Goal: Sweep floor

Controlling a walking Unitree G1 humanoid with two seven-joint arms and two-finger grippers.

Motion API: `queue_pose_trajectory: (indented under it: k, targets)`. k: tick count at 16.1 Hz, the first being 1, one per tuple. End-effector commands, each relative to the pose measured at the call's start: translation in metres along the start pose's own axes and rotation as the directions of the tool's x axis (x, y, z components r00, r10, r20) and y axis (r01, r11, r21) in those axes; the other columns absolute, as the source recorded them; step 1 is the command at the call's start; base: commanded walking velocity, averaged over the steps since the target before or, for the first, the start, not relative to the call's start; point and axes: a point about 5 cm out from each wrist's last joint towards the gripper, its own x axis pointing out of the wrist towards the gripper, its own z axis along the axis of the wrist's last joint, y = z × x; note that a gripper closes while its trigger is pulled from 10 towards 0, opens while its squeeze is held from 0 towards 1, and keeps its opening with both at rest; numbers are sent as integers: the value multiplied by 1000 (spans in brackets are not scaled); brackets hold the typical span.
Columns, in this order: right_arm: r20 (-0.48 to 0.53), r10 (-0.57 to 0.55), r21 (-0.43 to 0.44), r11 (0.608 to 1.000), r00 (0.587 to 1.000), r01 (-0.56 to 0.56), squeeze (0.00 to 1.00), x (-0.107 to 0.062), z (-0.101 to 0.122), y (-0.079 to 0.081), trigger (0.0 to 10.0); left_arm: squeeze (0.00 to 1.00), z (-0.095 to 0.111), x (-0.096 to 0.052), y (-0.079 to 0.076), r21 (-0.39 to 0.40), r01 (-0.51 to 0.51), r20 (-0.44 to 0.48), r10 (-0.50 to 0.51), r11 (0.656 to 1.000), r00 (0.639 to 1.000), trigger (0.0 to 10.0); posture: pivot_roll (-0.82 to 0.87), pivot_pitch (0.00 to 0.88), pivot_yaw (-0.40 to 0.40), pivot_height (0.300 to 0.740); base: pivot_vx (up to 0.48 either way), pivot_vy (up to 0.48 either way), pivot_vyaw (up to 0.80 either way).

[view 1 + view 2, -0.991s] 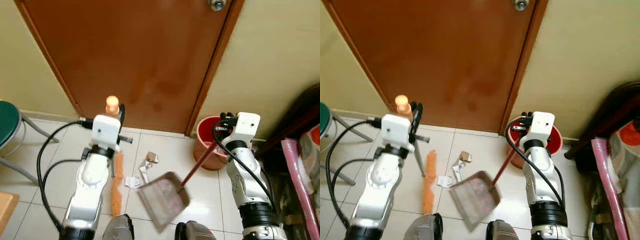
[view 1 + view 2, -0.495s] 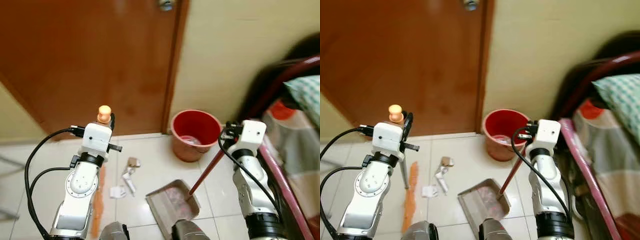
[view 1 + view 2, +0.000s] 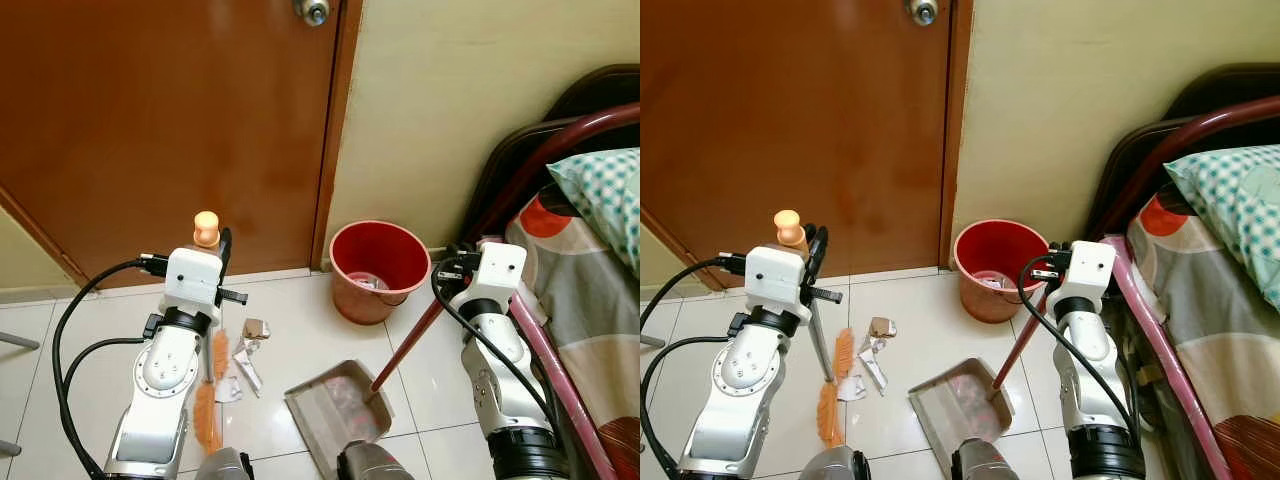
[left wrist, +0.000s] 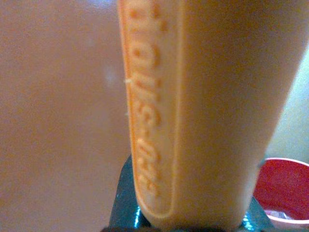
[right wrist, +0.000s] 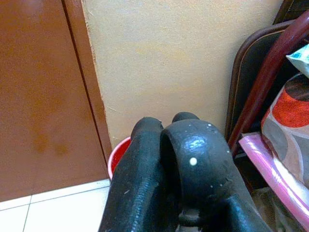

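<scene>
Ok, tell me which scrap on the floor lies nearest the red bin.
The brown scrap, the only brown one; the white scraps lie farther from the red bin, beside the broom.

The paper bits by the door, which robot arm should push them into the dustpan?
Probably the left. Its left gripper holds the orange broom, whose bristles sit right beside the paper scraps. The right gripper just steadies the dustpan by its handle.

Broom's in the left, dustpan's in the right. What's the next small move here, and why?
Probably draw the broom in the left gripper rightward, pushing the paper scraps toward the dustpan. The scraps lie on the tile between the bristles and the pan, which the right gripper holds low.
</scene>
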Motion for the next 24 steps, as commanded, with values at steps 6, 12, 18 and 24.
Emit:
queue_pose_trajectory:
  k: [6,12,18,24]
  targets:
    - [13,2,-10,1000,1000,-1,0,0,6,-1,10000,0,5,2,4,-1,-10,11,10,1000,1000,10000,-34,91,-43,740,0,-257,0]
    - [6,3,-15,1000,1000,-3,0,0,5,0,10000,0,5,1,5,5,-8,9,8,1000,1000,10000,-31,103,-39,740,0,-134,0]
    - [8,5,-19,1000,1000,-5,0,1,7,0,10000,0,6,0,3,5,-6,9,6,1000,1000,10000,-31,112,-40,740,0,0,0]
    - [5,9,-19,1000,1000,-9,0,2,7,1,10000,0,6,-1,2,8,-4,7,4,1000,1000,10000,-26,118,-41,740,0,0,0]
